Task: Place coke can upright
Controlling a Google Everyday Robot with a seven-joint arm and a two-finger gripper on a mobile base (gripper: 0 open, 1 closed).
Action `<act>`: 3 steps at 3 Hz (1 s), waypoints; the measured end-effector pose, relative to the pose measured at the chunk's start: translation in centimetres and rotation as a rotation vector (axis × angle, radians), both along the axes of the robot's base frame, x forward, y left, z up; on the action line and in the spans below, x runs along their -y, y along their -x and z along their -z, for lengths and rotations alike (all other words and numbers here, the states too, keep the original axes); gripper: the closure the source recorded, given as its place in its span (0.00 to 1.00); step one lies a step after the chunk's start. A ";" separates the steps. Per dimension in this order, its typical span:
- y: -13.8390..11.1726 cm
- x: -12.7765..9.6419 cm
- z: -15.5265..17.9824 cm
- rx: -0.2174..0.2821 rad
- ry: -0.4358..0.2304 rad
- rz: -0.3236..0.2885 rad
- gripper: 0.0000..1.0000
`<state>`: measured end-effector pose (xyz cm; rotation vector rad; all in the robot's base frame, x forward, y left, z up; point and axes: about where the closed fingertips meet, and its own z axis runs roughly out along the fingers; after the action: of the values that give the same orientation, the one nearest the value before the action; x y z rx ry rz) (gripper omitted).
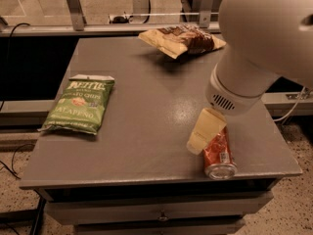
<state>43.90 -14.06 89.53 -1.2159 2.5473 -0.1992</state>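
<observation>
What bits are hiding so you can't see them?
Camera view:
- coke can: lying down, far end hidden by the gripper over it.
- table: back right corner hidden by the white arm.
- brown chip bag: lettering too small to read.

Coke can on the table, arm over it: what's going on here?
The robot's arm hangs over the coke can, which lies on its side near the front right corner of the table, not yet upright. The claw is low at the can's far end; contact is unclear. A green chip bag lies at left, a brown bag at the back.
</observation>
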 end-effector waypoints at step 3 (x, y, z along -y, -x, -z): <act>-0.3 0.7 -0.1 -0.005 -0.071 0.222 0.00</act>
<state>44.18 -14.78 89.65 -0.9083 2.6666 -0.1535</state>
